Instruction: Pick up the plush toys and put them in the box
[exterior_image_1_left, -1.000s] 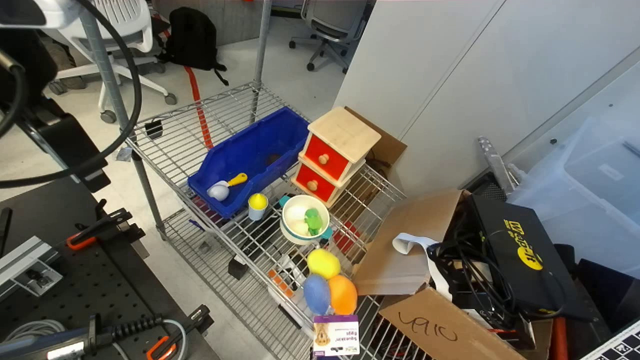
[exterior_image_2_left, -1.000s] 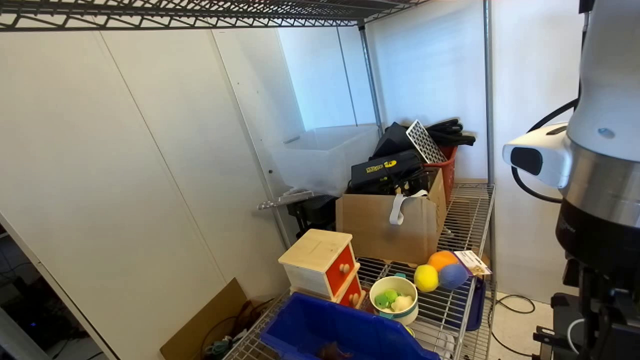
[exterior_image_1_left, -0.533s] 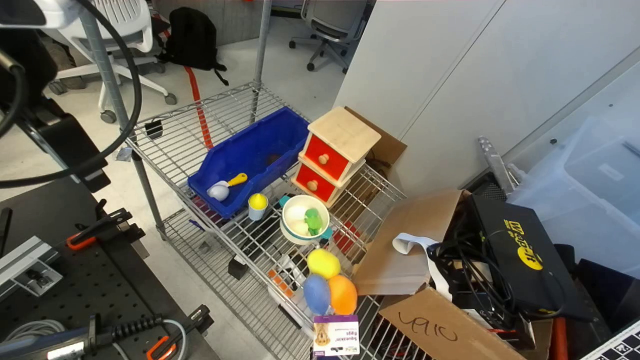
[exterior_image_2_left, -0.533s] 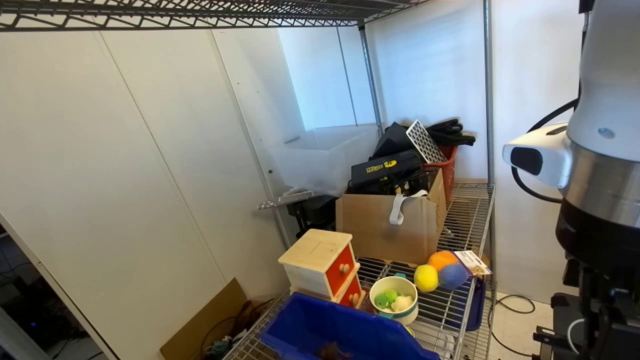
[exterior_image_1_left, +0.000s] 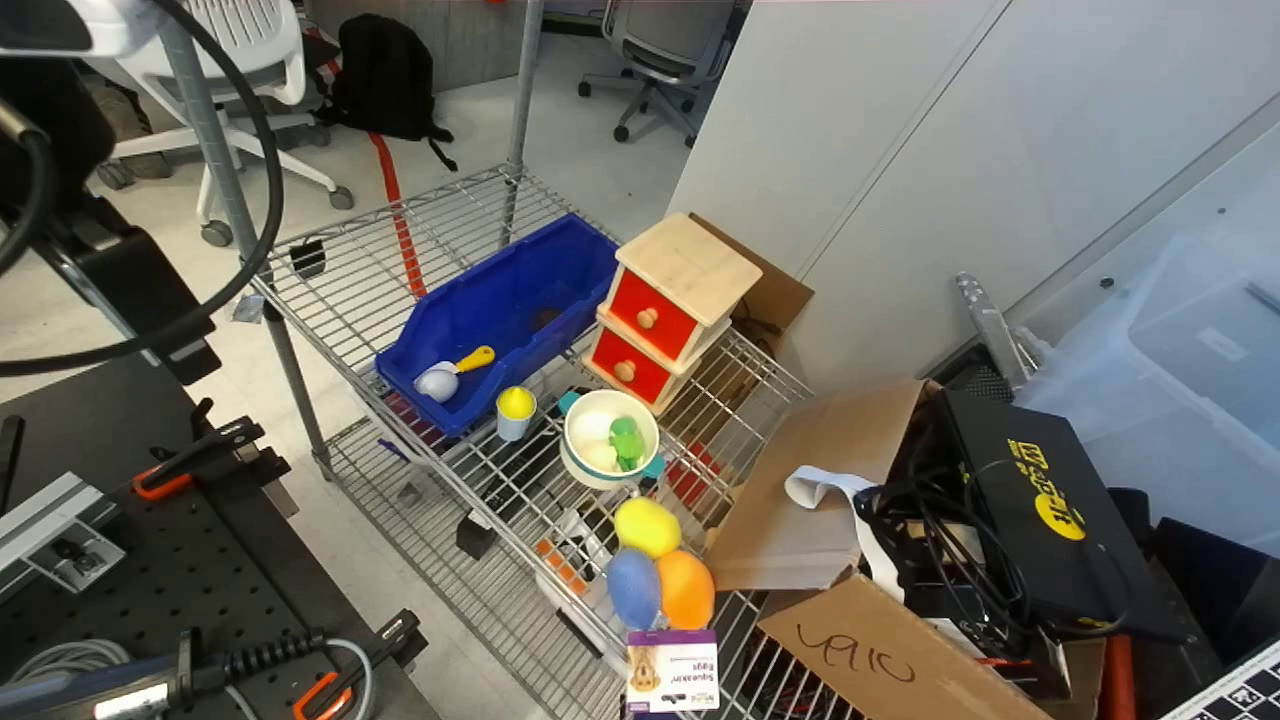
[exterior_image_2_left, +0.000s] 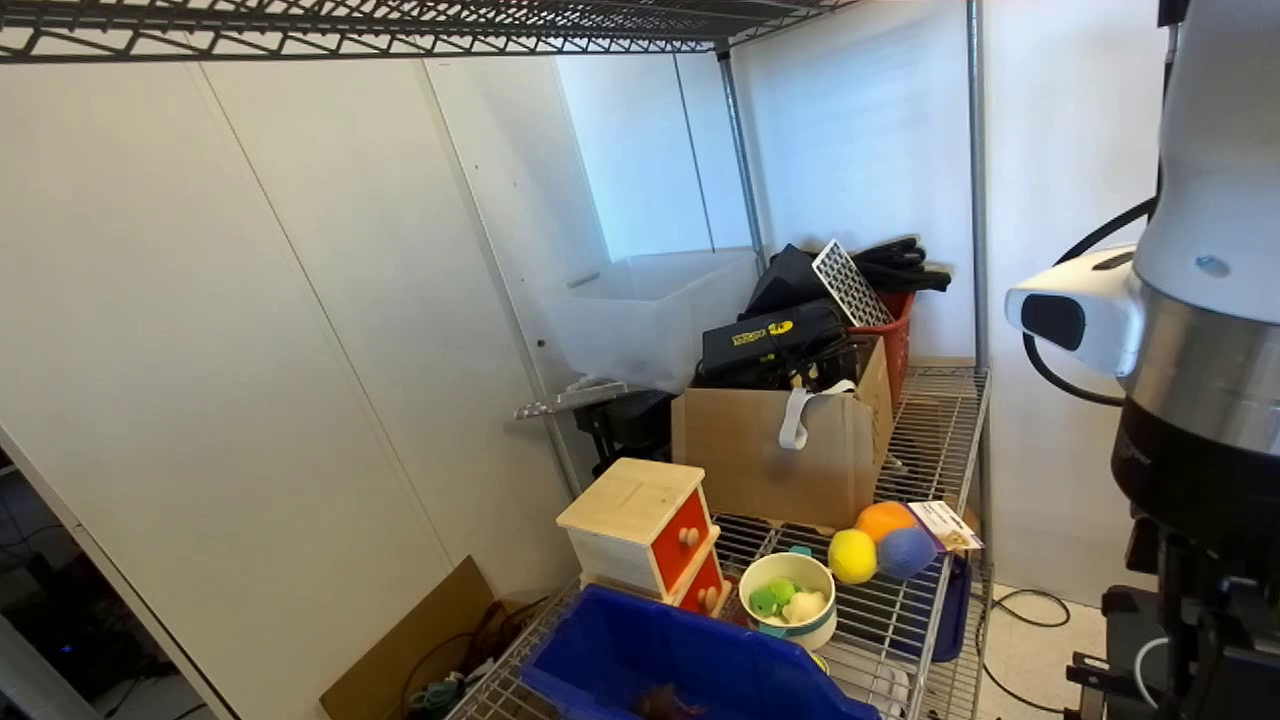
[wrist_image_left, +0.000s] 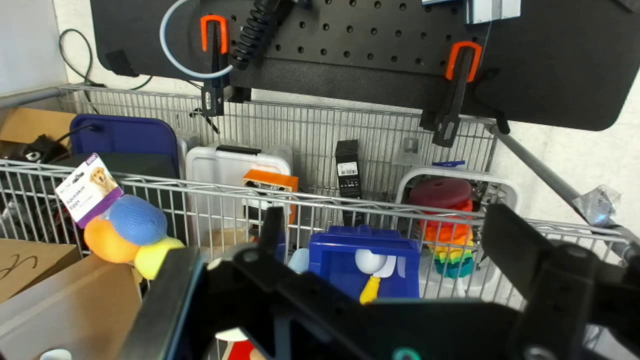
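Three plush toys lie together on the wire shelf: a yellow one, an orange one and a blue one. A printed card is attached to them. The box, a deep-blue bin, stands farther along the same shelf; a scoop with a yellow handle lies in its front end, and something small and brown sits deeper inside. In the wrist view my gripper is open, jaws wide apart and holding nothing. It is off to the side of the shelf, apart from toys and bin.
Between toys and bin stand a cream pot holding a green thing, and a yellow-topped cup. A wooden drawer unit flanks the bin. An open cardboard box borders the toys. A dark workbench and an upper shelf also show.
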